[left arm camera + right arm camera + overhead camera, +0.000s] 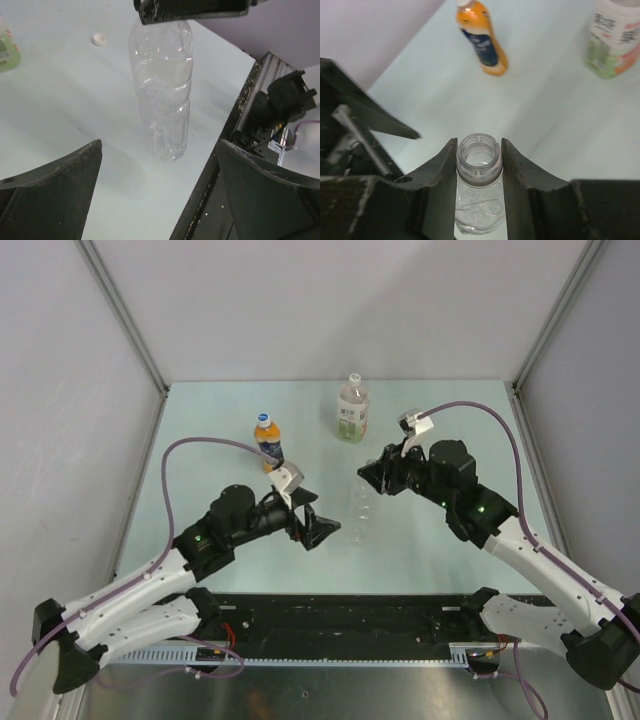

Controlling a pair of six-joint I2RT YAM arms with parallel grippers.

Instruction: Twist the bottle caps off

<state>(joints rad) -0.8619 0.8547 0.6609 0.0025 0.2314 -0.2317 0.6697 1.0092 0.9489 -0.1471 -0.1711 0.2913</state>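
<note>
Clear plastic bottle (361, 512), empty, held by its neck in the right gripper above a pale green tabletop (400, 555). Behind it to the left, small orange drink bottle (268, 445) with dark blue label. Straight behind it, farther back, larger pale bottle (352, 412) with green label.

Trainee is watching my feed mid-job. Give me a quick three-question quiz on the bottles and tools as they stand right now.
1. True or false: the clear bottle gripped by the right tool has a cap screwed on its neck.
2. Where does the loose whitish cap lie?
A. on the table, apart from the clear bottle
B. between the fingers of the left tool
C. on top of the orange bottle
3. Fill in: the left tool is ____ and holds nothing.

Key: 1 false, the neck is bare and open; 2 A; 3 open.
</note>
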